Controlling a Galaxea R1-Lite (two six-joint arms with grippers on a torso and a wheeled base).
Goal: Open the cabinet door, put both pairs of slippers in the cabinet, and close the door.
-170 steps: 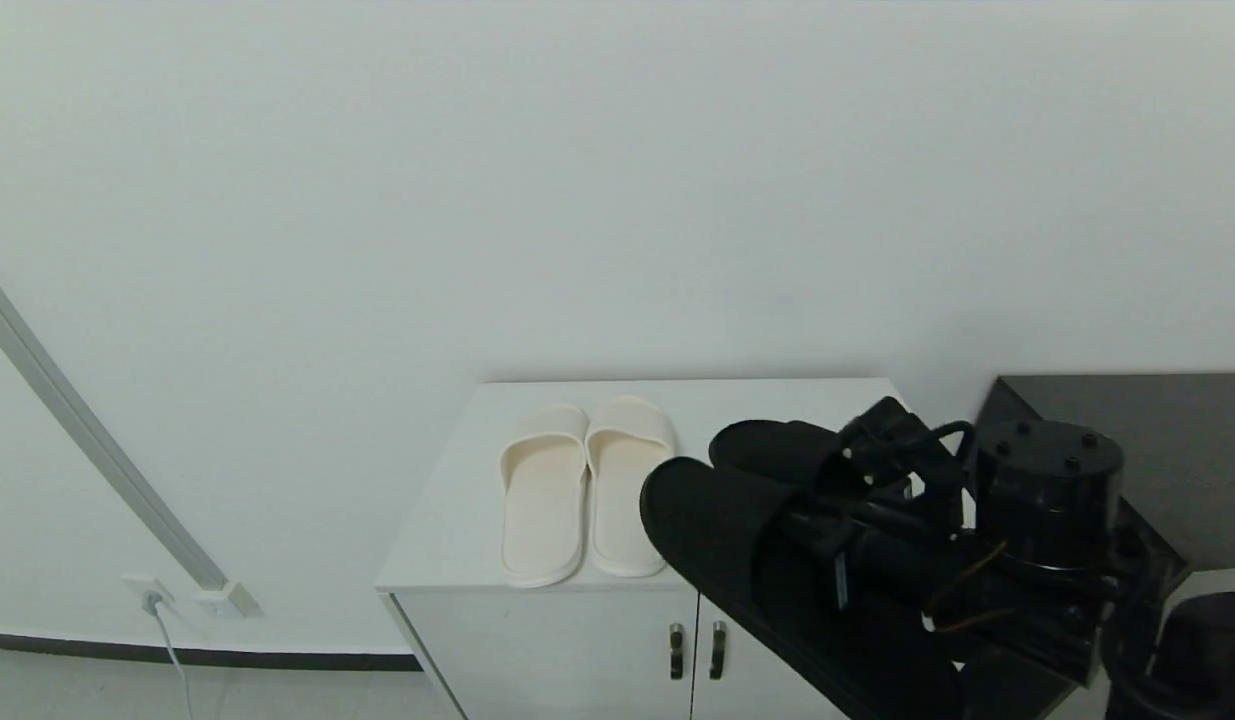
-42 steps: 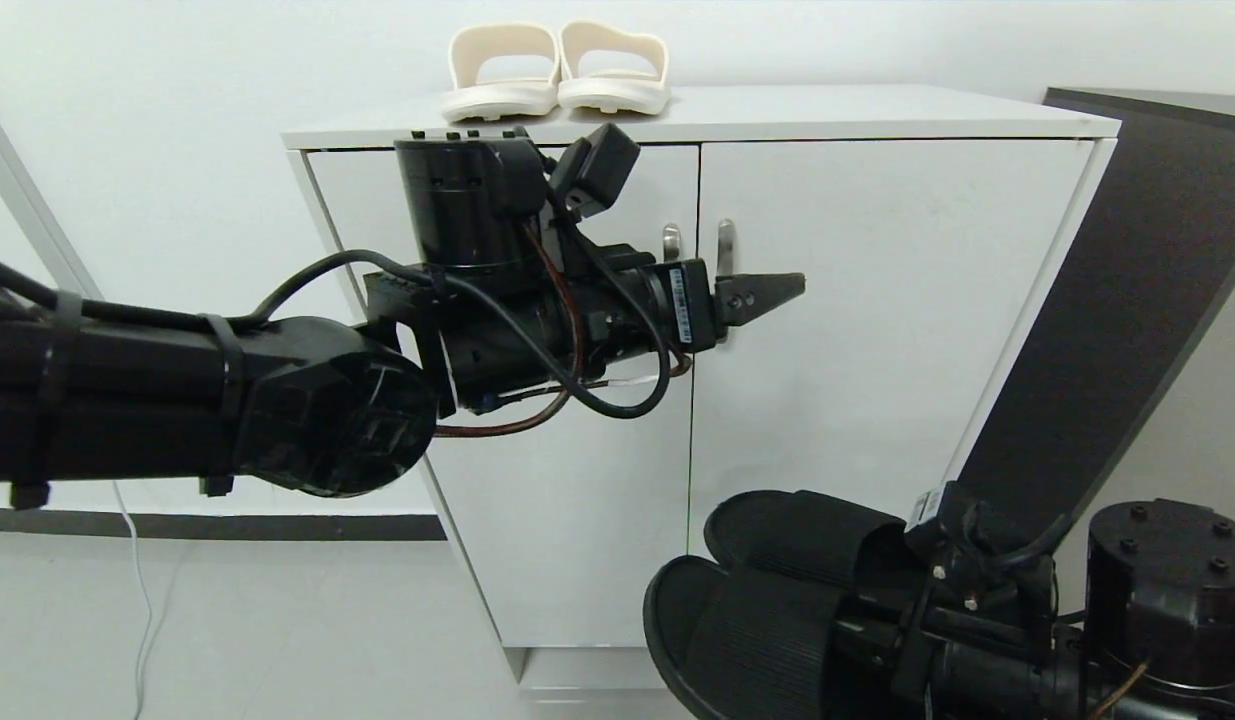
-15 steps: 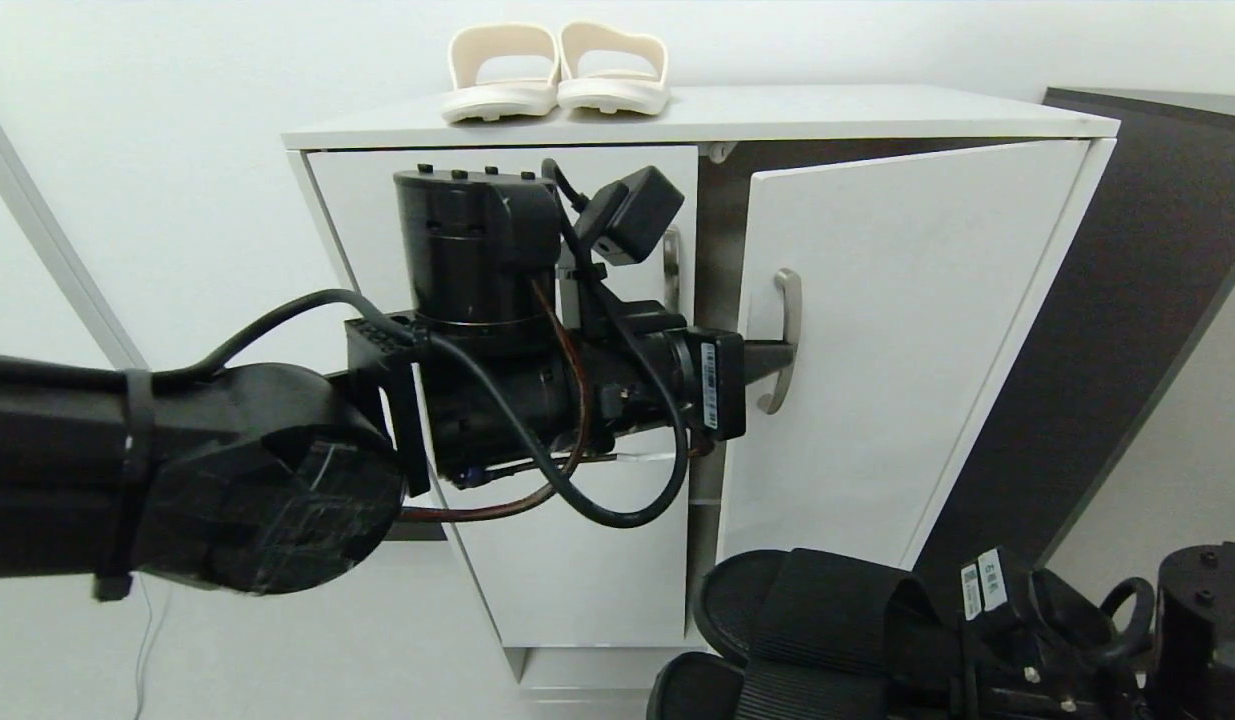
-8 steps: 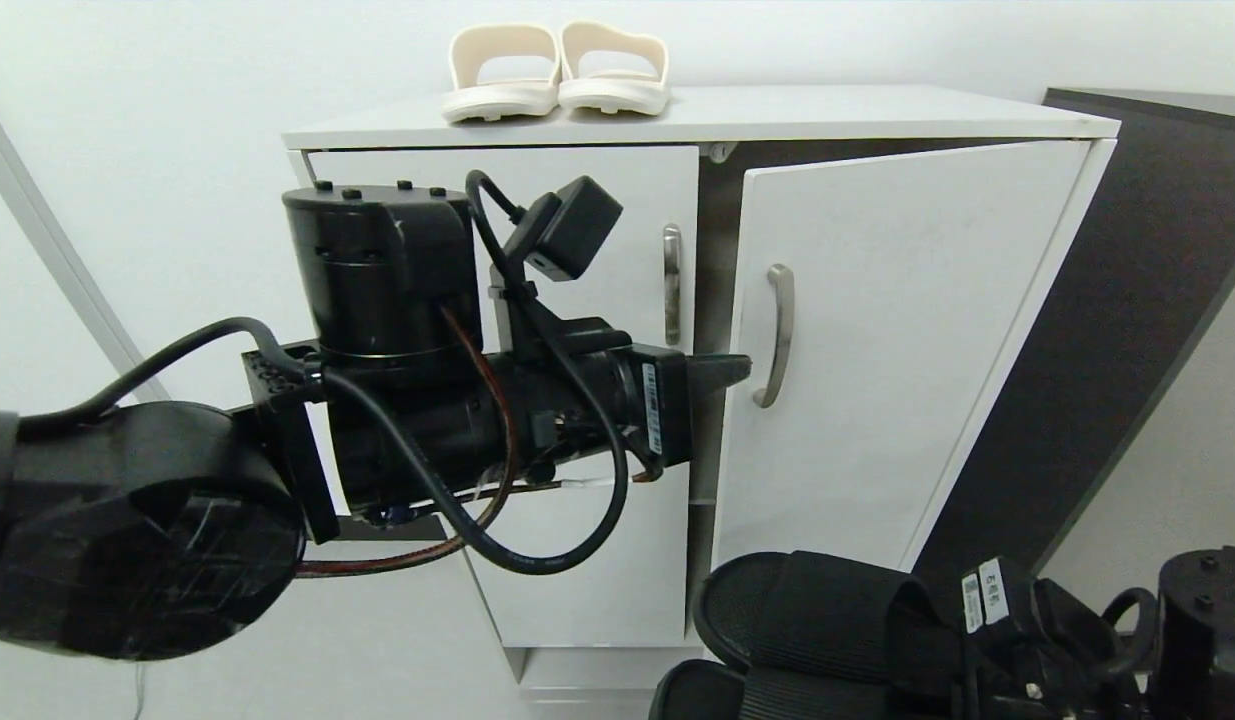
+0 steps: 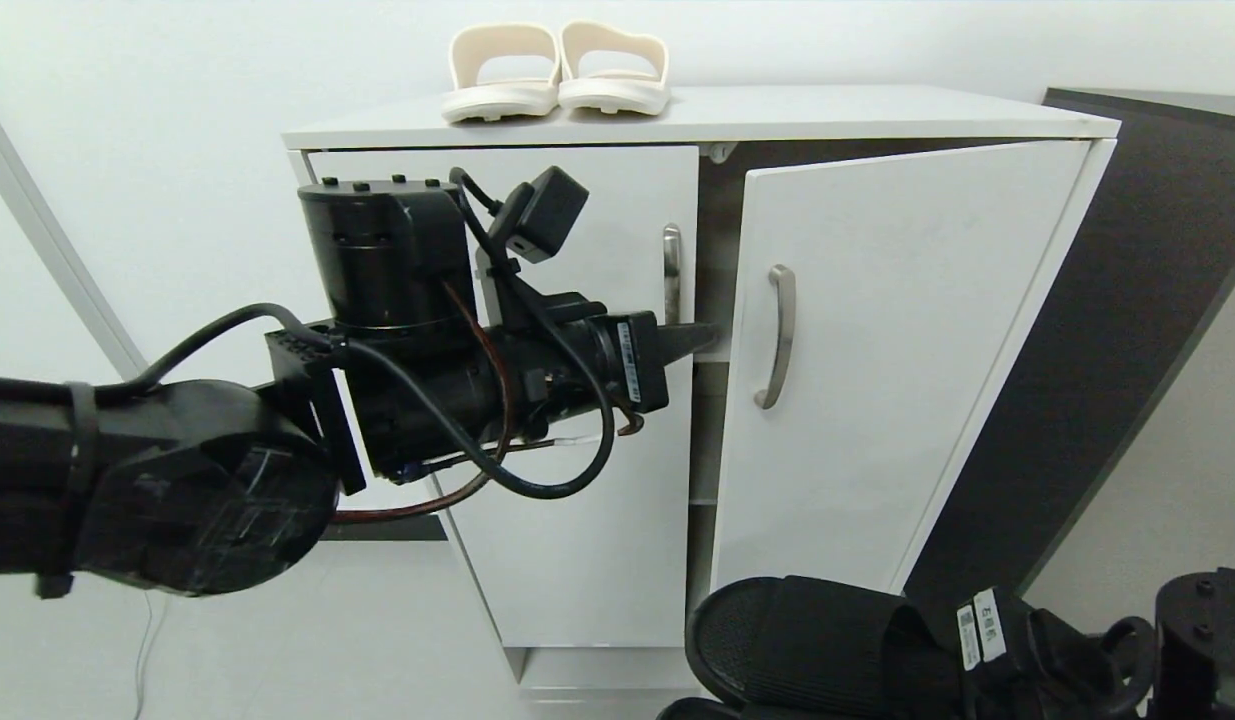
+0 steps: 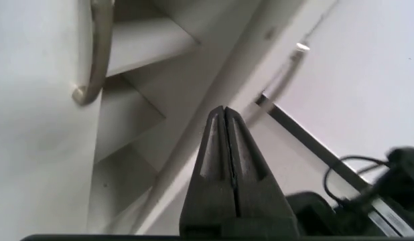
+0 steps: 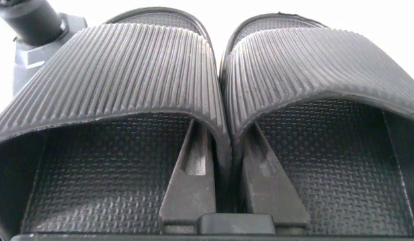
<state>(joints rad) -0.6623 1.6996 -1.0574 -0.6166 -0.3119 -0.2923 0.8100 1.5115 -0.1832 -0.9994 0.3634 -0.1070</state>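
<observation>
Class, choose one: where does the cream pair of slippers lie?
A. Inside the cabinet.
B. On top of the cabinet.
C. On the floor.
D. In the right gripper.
B: the cream slippers sit side by side on the cabinet top; the right gripper holds the black slippers instead.

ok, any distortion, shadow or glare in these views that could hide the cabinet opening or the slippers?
Head view: cabinet sides splay, narrowing toward the floor, wide-angle skew; the gap beside the open door lies in shadow. Left wrist view: the shelf beyond the shut left tool is evenly lit, no glare. Right wrist view: black slippers lit flat, ribs visible around the right tool.
</observation>
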